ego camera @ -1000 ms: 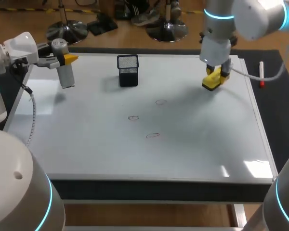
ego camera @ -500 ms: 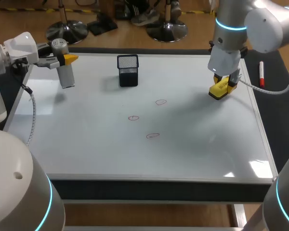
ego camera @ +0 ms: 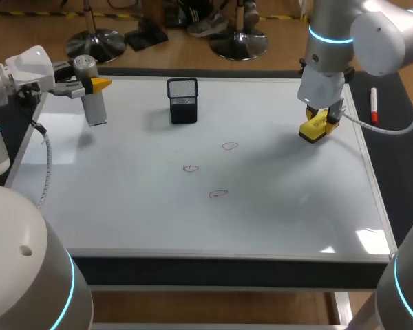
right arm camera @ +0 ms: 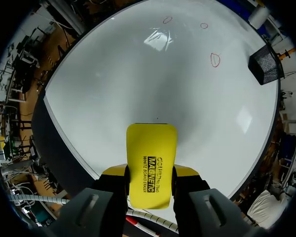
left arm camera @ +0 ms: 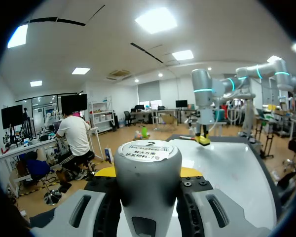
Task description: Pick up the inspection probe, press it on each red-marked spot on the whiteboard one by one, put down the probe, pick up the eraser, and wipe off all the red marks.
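- Over the whiteboard's (ego camera: pixel 124 206) far right side, the right end effector (ego camera: pixel 316 128) is clamped on the yellow eraser (right arm camera: pixel 152 148) from both sides. The eraser's long axis runs straight out ahead of the fingers. I can't tell whether it touches the board.
- Three red marks (ego camera: pixel 191 168) sit mid-board, off to the robot's left of the eraser and well apart from it.
- Right arm is clearly the nearer one, so I'd judge the sweep goes leftward.
- Far left, the left end effector (ego camera: pixel 89 84) grips the grey probe (ego camera: pixel 94 106), which hangs over the board's edge and is not yet set down.
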Controlling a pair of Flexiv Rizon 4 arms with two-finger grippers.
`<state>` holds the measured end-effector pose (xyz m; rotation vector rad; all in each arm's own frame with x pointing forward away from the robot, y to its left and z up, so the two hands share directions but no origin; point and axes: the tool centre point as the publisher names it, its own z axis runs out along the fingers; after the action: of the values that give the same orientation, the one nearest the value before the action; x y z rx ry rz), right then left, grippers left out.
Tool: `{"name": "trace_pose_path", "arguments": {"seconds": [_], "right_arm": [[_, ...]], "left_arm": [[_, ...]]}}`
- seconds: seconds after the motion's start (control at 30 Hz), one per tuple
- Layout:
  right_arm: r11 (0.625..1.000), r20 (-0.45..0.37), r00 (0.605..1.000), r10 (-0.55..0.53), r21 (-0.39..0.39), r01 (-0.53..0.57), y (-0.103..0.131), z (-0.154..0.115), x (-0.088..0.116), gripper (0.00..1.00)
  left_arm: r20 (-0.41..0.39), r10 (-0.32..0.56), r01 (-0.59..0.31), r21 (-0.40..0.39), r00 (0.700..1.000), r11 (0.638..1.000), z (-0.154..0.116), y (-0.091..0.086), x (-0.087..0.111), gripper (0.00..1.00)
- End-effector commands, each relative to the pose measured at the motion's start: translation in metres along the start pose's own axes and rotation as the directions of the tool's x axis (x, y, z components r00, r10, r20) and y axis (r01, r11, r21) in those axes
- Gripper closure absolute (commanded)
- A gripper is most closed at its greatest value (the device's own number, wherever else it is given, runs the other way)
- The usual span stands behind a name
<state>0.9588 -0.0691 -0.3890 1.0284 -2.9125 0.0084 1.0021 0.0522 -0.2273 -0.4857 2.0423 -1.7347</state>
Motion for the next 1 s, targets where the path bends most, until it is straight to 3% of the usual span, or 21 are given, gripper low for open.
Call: {"name": "trace_pose_path", "arguments": {"seconds": [0.03,0.43,0.8,1.0], "right_arm": [[1.0,-0.002,1.0,-0.001,0.003,0.001,-0.001,-0.001,0.0,1.0],[1.0,-0.002,1.0,-0.001,0.003,0.001,-0.001,-0.001,0.0,1.0],[1.0,-0.002,1.0,-0.001,0.003,0.001,-0.001,-0.001,0.0,1.0],[1.0,-0.002,1.0,-0.001,0.003,0.001,-0.001,-0.001,0.0,1.0]], "left_arm": [[0.0,0.002,-0.002,0.001,1.0,1.0,0.0,0.0,0.0,1.0],[-0.001,0.008,-0.008,0.004,1.0,1.0,0.0,-0.003,0.003,1.0],[-0.016,0.021,-0.02,0.033,1.0,0.999,-0.002,-0.011,0.065,1.0],[-0.076,0.022,-0.018,0.052,0.997,0.998,0.012,-0.013,0.105,1.0]]}}
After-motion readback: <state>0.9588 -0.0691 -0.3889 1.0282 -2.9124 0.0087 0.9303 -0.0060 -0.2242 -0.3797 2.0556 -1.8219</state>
